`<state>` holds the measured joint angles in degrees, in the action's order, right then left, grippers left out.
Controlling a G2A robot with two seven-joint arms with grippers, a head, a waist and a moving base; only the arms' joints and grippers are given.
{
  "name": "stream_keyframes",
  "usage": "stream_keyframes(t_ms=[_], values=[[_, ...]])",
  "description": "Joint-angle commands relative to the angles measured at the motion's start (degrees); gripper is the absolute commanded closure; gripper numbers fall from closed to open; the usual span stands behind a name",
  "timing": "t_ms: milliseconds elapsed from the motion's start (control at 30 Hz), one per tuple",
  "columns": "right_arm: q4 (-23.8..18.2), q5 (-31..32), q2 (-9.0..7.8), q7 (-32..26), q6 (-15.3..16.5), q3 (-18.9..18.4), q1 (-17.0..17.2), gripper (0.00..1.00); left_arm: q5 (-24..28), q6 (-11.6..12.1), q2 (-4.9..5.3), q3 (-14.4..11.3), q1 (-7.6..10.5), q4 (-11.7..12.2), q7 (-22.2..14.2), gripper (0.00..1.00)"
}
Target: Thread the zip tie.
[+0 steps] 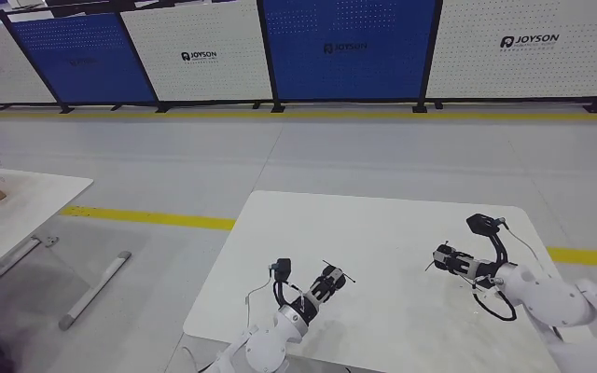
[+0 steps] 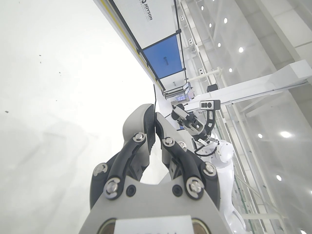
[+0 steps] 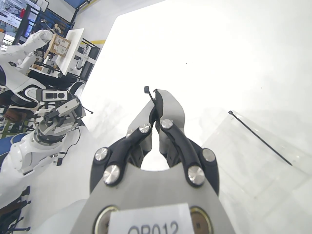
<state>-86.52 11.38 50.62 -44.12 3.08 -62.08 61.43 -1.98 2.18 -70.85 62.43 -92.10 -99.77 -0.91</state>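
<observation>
Top view: clamps tie (image 1: 348,277) in left gripper (image 1: 333,276), well apart from right gripper (image 1: 439,257); aims long axis roughly toward right gripper, pinched on second tie (image 3: 146,89).

The bench (image 1: 392,242) is a white slab with rounded corners and a plain, pale top. It stands on a grey floor (image 1: 187,168) crossed by a yellow line (image 1: 149,217). A clear plastic piece (image 3: 243,161) rests on the white top. Whether it is a sheet or a shallow tray cannot be told, as only its edges show. A loose zip tie (image 3: 259,138) — black and straight — lies on that clear piece, its head near one corner. A few dark specks (image 3: 186,63) dot the bare surface.
</observation>
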Motion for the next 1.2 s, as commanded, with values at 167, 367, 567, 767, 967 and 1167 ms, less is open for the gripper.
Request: stream_keyframes(t_ms=[167, 367, 567, 767, 967, 1167], values=[[0.0, 0.0, 0.0, 0.0, 0.0, 0.0, 0.0, 1.0, 0.0, 0.0, 0.01, 0.0, -0.03, 0.0, 0.0, 1.0], [0.0, 0.0, 0.0, 0.0, 0.0, 0.0, 0.0, 1.0, 0.2, 0.5, -0.1, 0.0, 0.2, -0.2, 1.1, 1.0], [0.0, 0.0, 0.0, 0.0, 0.0, 0.0, 0.0, 1.0, -5.4, 3.0, -0.85, -1.8, 0.37, 1.7, 11.8, 1.0], [0.0, 0.0, 0.0, 0.0, 0.0, 0.0, 0.0, 1.0, -5.3, 3.1, -0.91, -2.1, 0.43, 1.9, 11.9, 1.0], [0.0, 0.0, 0.0, 0.0, 0.0, 0.0, 0.0, 1.0, -5.3, 3.1, -0.91, -2.1, 0.43, 1.9, 11.9, 1.0], [-0.5, 0.3, 0.2, 1.8, 0.1, 0.5, 0.8, 1.0, -5.3, 3.1, -0.91, -2.1, 0.43, 1.9, 11.9, 1.0]])
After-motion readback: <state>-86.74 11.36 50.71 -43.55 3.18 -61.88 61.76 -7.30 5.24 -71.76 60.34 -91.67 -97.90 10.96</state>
